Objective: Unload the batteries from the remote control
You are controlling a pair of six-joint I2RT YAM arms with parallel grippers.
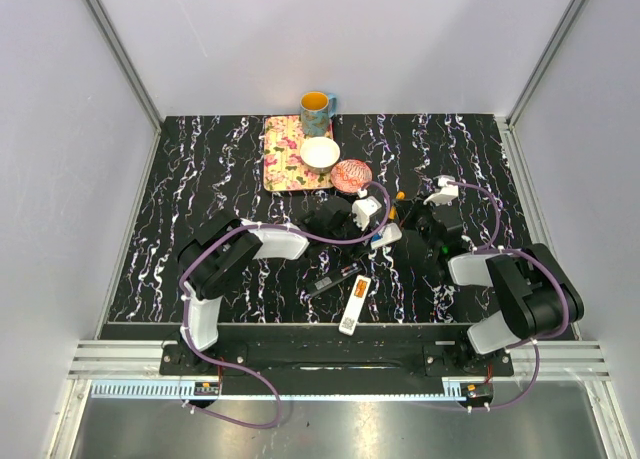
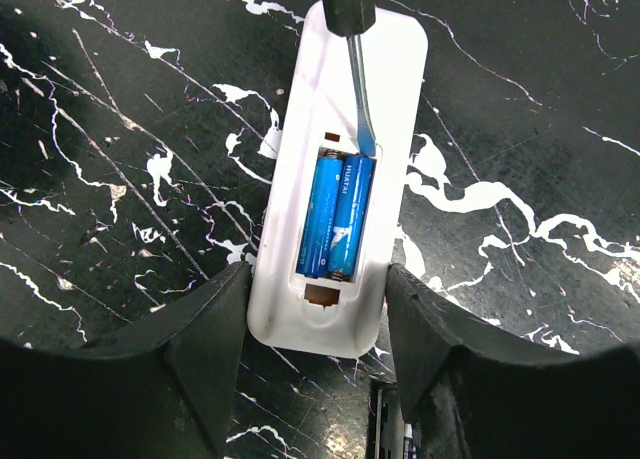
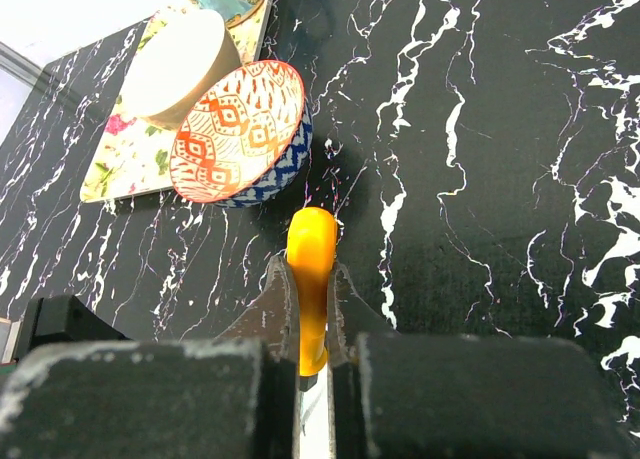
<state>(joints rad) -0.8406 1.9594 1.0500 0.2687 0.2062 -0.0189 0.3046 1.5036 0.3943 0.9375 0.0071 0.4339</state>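
Observation:
A white remote lies face down on the black marble table with its battery bay open. Two blue batteries sit side by side in the bay. My left gripper has its jaws pressed against both sides of the remote's near end. My right gripper is shut on an orange-handled screwdriver. The screwdriver's flat blade rests at the far end of the bay, by the right battery's tip. In the top view the two grippers meet over the remote at centre right.
A second white remote and a black remote lie near the front edge. A red patterned bowl stands just beyond the screwdriver. A floral tray with a white bowl and a mug stand behind.

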